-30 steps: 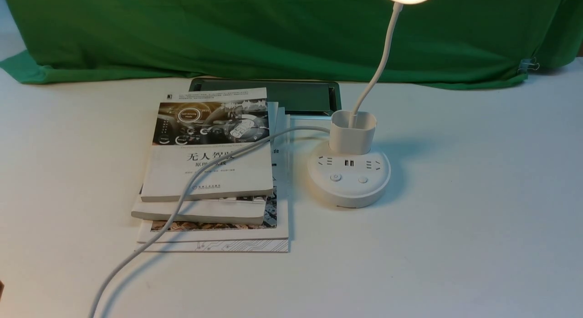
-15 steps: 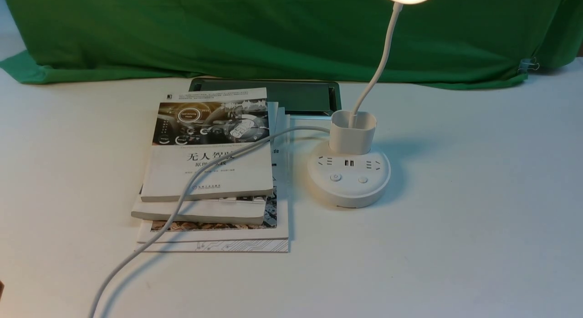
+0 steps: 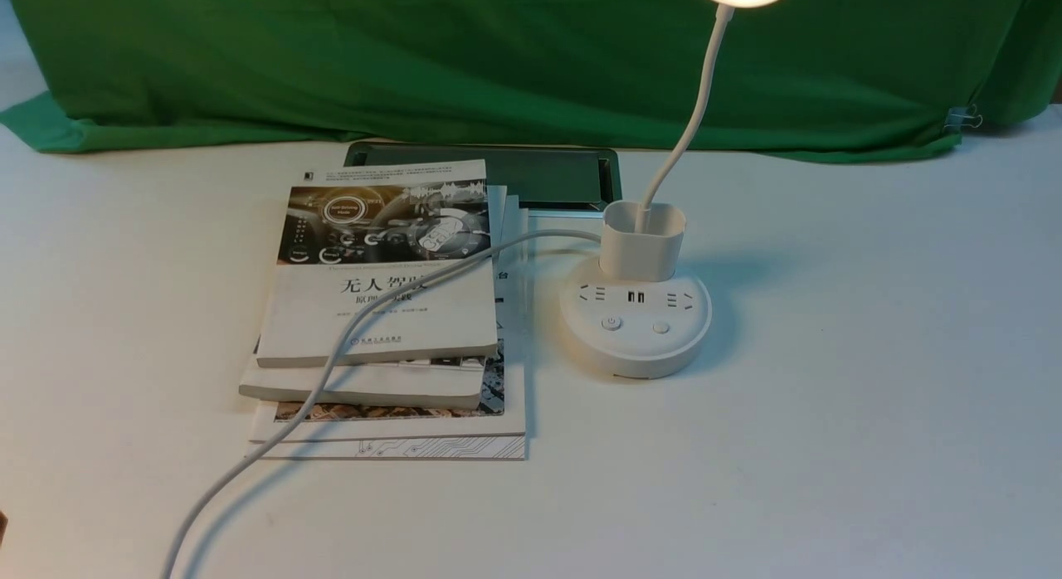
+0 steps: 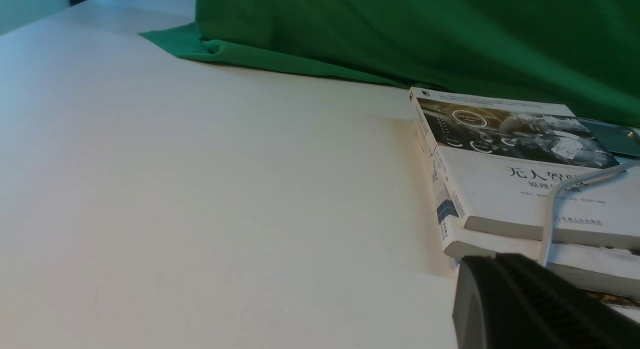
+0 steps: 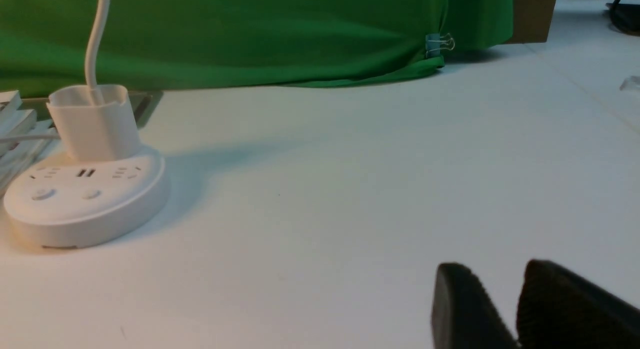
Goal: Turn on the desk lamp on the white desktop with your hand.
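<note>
White and matte, the wide tabletop (image 3: 830, 396) carries a white desk lamp (image 3: 635, 326) with a round puck base, cup holder and thin gooseneck near the middle of its far edge, its round head glowing, just beside a stack of pale paperback books (image 3: 386, 313) crossed by a white cord (image 3: 332, 363). Right black hand (image 5: 505, 309), fingers slightly parted and gripping nothing, hovers well apart from the lamp. Left black hand (image 4: 530, 304) sits near the books; it is closed on nothing.
</note>
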`<act>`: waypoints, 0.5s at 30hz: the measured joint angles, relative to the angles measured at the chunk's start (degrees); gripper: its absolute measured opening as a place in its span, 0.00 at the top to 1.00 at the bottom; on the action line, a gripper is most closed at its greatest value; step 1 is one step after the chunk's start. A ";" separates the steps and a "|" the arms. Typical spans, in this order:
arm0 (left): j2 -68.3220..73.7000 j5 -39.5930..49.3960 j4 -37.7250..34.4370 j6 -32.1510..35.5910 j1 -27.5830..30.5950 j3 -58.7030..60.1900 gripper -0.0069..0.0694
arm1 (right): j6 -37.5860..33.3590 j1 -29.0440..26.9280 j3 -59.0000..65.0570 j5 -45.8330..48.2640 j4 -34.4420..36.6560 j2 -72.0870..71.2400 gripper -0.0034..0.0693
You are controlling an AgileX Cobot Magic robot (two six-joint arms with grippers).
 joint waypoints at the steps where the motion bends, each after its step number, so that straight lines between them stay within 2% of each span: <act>1: 0.00 0.00 0.00 0.00 0.00 0.00 0.88 | 0.00 0.00 0.00 0.00 0.00 0.00 0.63; 15: 0.00 0.00 0.31 0.00 0.00 0.00 0.88 | 0.00 0.00 0.00 0.00 0.00 0.00 0.63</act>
